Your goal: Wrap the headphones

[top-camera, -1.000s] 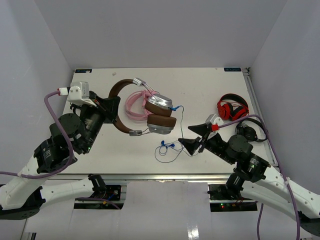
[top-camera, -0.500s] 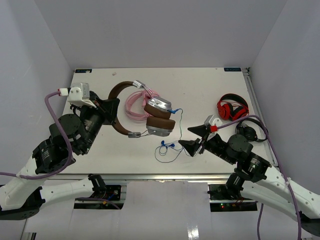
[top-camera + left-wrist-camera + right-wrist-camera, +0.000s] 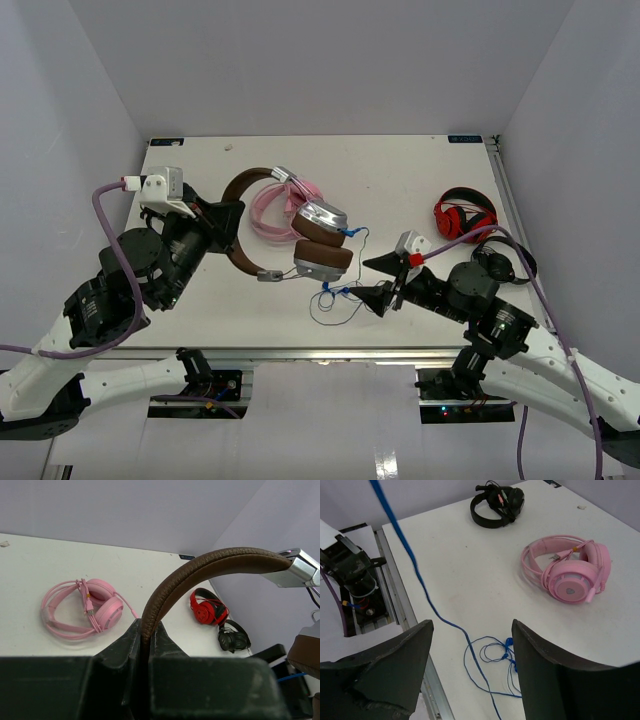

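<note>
On the left, clamped tight in the left gripper (image 3: 224,224) by their brown padded headband: the over-ear headphones (image 3: 318,240) with brown pads and silver-grey ear cups, headband raised above the white table (image 3: 420,170), overlapping the pink wired headphones (image 3: 272,212) lying just beyond. From the ear cups, a thin blue cord (image 3: 333,300) running near and right into loose loops on the table, passing between the wide-apart, unpinching fingers of the right gripper (image 3: 380,280). Far right, well apart from all that: red-and-black headphones (image 3: 462,215) and, just nearer, black headphones (image 3: 505,263).
</note>
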Controlling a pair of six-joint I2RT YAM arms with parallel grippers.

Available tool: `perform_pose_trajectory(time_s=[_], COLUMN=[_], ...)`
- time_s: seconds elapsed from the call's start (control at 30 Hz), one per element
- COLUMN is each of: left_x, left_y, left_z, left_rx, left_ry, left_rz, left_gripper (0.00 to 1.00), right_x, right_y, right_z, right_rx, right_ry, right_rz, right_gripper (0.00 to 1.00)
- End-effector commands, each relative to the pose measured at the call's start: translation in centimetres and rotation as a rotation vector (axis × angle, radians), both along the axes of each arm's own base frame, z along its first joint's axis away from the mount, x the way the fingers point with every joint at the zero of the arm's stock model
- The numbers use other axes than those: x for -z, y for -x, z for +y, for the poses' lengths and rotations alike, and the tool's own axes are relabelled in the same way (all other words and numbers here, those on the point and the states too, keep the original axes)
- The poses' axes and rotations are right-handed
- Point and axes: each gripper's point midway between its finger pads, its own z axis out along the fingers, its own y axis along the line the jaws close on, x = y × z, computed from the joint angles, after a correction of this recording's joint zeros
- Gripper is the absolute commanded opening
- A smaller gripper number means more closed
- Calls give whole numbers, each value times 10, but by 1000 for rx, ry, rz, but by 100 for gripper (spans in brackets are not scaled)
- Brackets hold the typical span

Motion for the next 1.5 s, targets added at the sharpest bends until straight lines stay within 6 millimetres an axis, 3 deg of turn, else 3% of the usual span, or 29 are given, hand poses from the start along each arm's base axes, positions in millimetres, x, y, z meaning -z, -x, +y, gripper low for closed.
perform_pose_trajectory(time_s=[0.0, 0.17, 0.43, 0.6, 0.73, 0.83, 0.97, 1.1, 1.33, 1.47], left_x=[-30, -33, -35, -37, -35, -29, -9, -3, -23, -35], left_y=[13, 21, 29, 40, 55, 74, 85, 88, 79, 82], left_z=[-7, -14, -20, -20, -30, -51, -78, -91, -87, -90], left_rx=[92, 155, 213, 274, 384, 530, 660, 709, 657, 681], left_ry=[155, 198, 234, 254, 254, 241, 231, 235, 297, 334], left_rz=[-35, -40, -43, -65, -94, -89, -77, -103, -227, -268], left_gripper=[0, 0, 0, 0, 0, 0, 0, 0, 0, 0], right_x=[2, 32, 56, 74, 73, 66, 58, 55, 80, 78], right_y=[-5, -9, -13, -8, -8, -7, 0, 6, 4, 4], right_z=[13, 21, 24, 21, 22, 27, 40, 54, 74, 80], right_rx=[-19, -23, -4, -8, -11, -32, -108, -175, -191, -204], right_ry=[-72, -76, -102, -138, -147, -162, -163, -179, -104, -103], right_rz=[-61, -41, -16, 8, 5, 2, 12, 47, 104, 104], right_gripper=[68, 64, 49, 31, 9, 8, 8, 8, 8, 8])
